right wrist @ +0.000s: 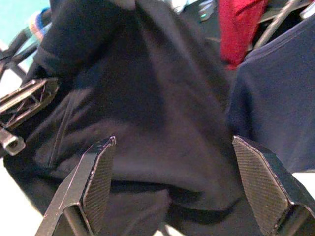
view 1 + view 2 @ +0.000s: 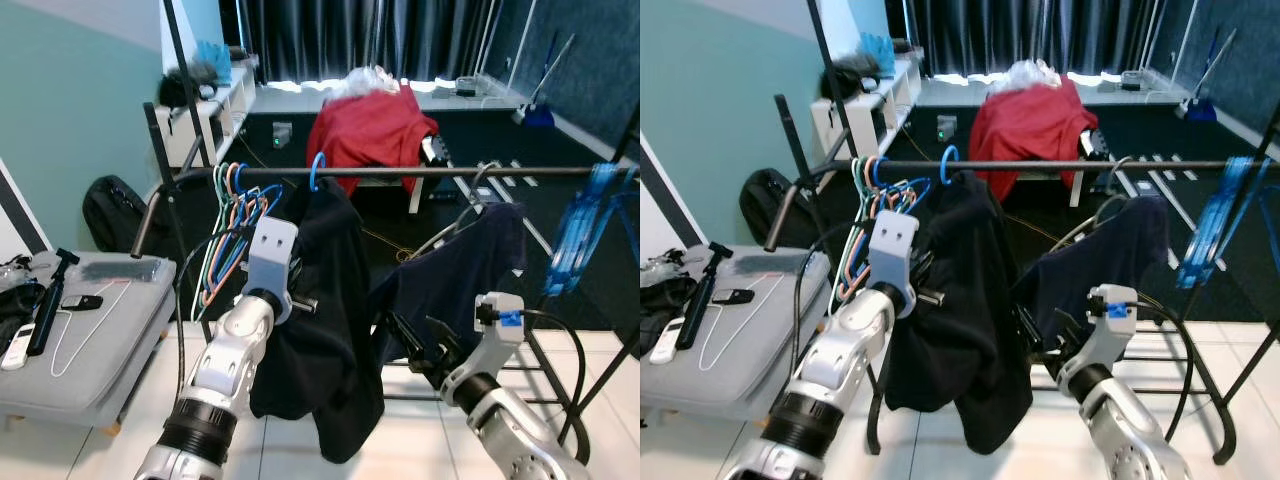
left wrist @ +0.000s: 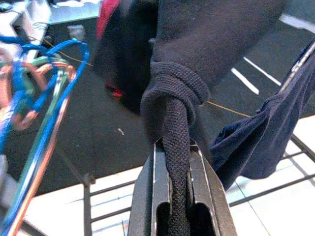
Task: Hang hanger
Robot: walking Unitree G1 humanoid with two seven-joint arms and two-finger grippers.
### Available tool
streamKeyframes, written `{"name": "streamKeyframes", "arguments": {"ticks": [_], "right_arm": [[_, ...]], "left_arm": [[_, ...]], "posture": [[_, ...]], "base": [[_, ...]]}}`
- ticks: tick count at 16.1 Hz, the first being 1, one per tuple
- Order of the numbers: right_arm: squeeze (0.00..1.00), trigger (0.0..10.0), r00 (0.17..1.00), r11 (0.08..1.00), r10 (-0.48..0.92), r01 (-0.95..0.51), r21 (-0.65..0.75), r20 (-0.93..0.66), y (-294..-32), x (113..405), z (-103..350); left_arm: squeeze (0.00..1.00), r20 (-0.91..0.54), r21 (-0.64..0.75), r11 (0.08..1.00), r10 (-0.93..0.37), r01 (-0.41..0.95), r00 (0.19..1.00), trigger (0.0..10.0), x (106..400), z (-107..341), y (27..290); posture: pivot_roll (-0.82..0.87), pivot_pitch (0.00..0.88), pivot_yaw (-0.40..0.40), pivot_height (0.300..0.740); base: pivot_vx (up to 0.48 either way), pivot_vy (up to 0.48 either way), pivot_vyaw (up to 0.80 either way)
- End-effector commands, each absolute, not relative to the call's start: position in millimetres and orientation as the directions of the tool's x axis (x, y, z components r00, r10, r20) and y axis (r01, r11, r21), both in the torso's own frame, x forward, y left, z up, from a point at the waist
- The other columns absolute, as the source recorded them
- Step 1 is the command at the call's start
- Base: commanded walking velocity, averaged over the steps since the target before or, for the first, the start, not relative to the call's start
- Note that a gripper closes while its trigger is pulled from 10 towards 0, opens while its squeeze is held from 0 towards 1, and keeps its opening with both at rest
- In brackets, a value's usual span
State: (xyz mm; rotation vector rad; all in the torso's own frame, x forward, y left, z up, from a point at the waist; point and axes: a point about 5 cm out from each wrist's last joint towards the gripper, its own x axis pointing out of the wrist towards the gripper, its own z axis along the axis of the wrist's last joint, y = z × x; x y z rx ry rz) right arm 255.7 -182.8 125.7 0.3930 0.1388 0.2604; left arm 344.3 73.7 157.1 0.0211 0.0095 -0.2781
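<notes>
Pinching a ribbed edge of the black garment (image 3: 172, 162) between closed fingers, the left gripper (image 3: 176, 196) sat nearest, at about seven o'clock in the head view. The right gripper (image 1: 174, 182), at five o'clock, stood wide open facing the cloth. Beyond, the blue hanger (image 2: 317, 170) was hooked on the rail (image 2: 450, 172) at twelve o'clock. Any pull while clamped could probably drag the garment askew or unhook the hanger.

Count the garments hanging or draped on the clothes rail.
2. A black garment hangs from the blue hanger on the rail; the left gripper pinches it. A navy garment drapes to its right. Others may be hidden.
</notes>
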Motion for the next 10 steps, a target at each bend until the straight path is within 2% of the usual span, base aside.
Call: {"name": "streamKeyframes", "arguments": {"ticks": [1,7,10], "right_arm": [[0.0,10.0,0.959,0.894,0.269,-0.215,0.392,-0.089,-184,256,125],[0.0,10.0,0.959,0.895,0.267,-0.213,0.391,-0.091,-184,255,125],[0.0,10.0,0.959,0.895,0.267,-0.212,0.392,-0.091,-184,255,125]], "left_arm": [[0.0,0.008,0.025,0.95,-0.313,0.313,0.95,10.0,348,164,57],[0.0,-0.065,0.019,0.946,-0.322,0.324,0.945,10.0,352,150,52],[0.0,-0.077,-0.016,0.951,-0.31,0.31,0.948,10.0,353,147,51]], "posture": [[-0.17,0.0,0.034,0.74],[-0.18,0.0,0.037,0.74],[-0.18,0.0,0.039,0.74]], "base": [[0.349,0.0,0.0],[0.314,0.0,0.0],[0.0,0.0,0.0]]}}
